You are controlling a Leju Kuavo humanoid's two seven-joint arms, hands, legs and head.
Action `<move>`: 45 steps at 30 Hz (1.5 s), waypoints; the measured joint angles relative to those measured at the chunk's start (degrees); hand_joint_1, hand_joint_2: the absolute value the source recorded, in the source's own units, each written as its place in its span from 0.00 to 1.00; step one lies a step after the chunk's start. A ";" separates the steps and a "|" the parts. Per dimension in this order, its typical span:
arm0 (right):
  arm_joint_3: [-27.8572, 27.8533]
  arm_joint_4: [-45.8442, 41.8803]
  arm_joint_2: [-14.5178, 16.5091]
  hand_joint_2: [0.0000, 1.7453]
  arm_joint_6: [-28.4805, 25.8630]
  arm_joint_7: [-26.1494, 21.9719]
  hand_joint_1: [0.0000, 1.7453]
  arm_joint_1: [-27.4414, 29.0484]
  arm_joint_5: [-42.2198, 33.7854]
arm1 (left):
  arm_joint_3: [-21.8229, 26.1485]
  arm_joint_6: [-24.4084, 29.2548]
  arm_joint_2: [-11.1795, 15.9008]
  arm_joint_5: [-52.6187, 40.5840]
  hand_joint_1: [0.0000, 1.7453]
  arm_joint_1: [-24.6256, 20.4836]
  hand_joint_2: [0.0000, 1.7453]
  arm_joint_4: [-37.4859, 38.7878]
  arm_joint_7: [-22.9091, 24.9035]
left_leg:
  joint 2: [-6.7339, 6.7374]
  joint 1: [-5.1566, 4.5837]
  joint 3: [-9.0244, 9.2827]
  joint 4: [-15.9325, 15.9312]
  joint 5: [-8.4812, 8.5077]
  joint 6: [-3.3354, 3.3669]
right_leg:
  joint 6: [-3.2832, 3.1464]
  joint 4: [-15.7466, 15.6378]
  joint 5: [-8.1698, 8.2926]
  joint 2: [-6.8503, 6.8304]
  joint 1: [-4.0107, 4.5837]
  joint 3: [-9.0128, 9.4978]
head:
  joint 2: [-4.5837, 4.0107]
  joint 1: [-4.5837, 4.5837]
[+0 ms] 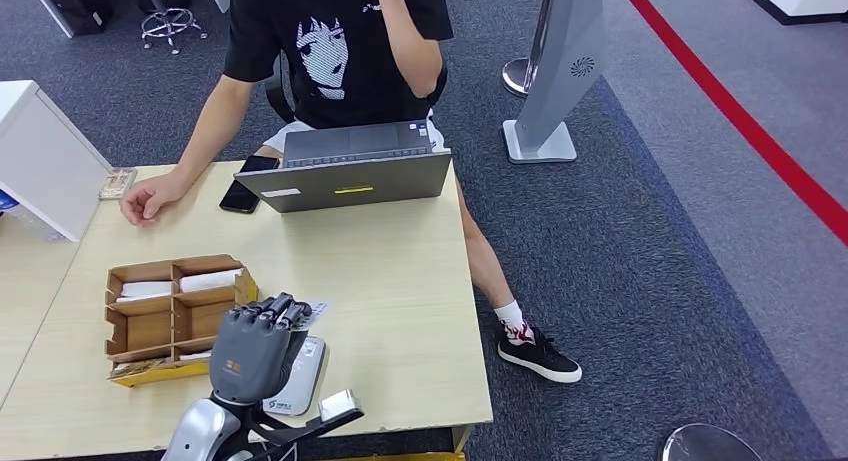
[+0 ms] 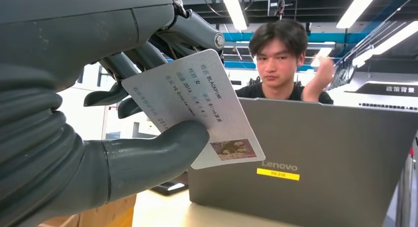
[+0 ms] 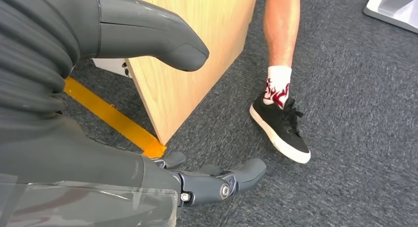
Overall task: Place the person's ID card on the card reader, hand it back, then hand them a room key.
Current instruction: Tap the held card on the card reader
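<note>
My left hand (image 1: 255,346) hovers over the table's near edge and pinches the white ID card (image 2: 197,106) between thumb and fingers; the card's edge (image 1: 316,308) peeks out past the fingers. Under the hand lies the grey card reader (image 1: 303,377). A wooden compartment tray (image 1: 165,316) with white key cards (image 1: 210,279) stands just left of the hand. The person (image 1: 330,51) sits across the table behind a grey laptop (image 1: 345,178), one hand (image 1: 148,198) resting on the tabletop. My right hand (image 3: 207,180) hangs beside the table, fingers spread, holding nothing.
A black phone (image 1: 247,186) lies left of the laptop, and a small item (image 1: 117,183) sits at the far left corner. A white cabinet (image 1: 40,156) stands to the left. The person's shoe (image 1: 538,353) is on the carpet right of the table.
</note>
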 joint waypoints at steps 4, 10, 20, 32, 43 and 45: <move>-0.11 -0.07 0.05 1.00 0.12 -0.33 0.00 -0.04 1.06 | -0.15 -1.74 -0.38 1.03 1.00 -0.11 1.00 1.21 0.00 | 0.00 0.00 0.00 0.00 0.00 0.00 | 0.00 0.00 0.00 0.00 0.00 0.00 | -0.01 0.00; -1.32 -0.46 0.45 1.00 -0.19 -0.66 0.00 -0.41 4.99 | -0.13 -3.43 -1.94 3.43 1.00 -0.74 1.00 8.92 0.52 | 0.00 0.00 0.00 0.00 0.01 0.00 | 0.01 0.00 0.00 -0.01 0.00 0.02 | -0.02 0.01; -3.15 -0.66 1.29 1.00 -0.81 -0.18 0.00 -0.48 7.82 | 0.02 -2.73 -3.56 2.89 1.00 -0.81 1.00 21.54 -0.05 | -0.01 0.00 -0.03 0.00 -0.01 0.00 | 0.01 0.00 -0.01 -0.02 0.00 0.00 | 0.00 0.00; -5.81 -0.67 1.38 1.00 -0.20 0.33 0.00 -0.33 9.39 | -2.38 -0.12 -4.96 1.15 1.00 -0.80 1.00 25.92 0.96 | -0.02 -0.01 0.01 0.00 -0.01 0.02 | 0.02 0.00 -0.01 -0.05 -0.01 0.04 | -0.01 -0.01; -8.00 -0.72 1.78 1.00 -0.69 0.63 0.00 -0.38 12.59 | -3.14 4.71 -4.01 -2.71 1.00 -2.16 1.00 22.99 1.14 | -0.05 0.00 -0.01 0.00 0.01 0.01 | 0.02 0.01 -0.01 -0.06 0.00 0.02 | -0.01 0.00; -8.19 -0.82 1.90 1.00 -0.64 0.74 0.00 -0.46 13.34 | -3.12 6.36 -3.50 -4.26 1.00 -3.58 1.00 20.76 1.37 | -0.09 0.00 -0.02 0.00 0.02 0.02 | 0.02 0.01 -0.01 -0.11 0.00 0.04 | -0.02 -0.01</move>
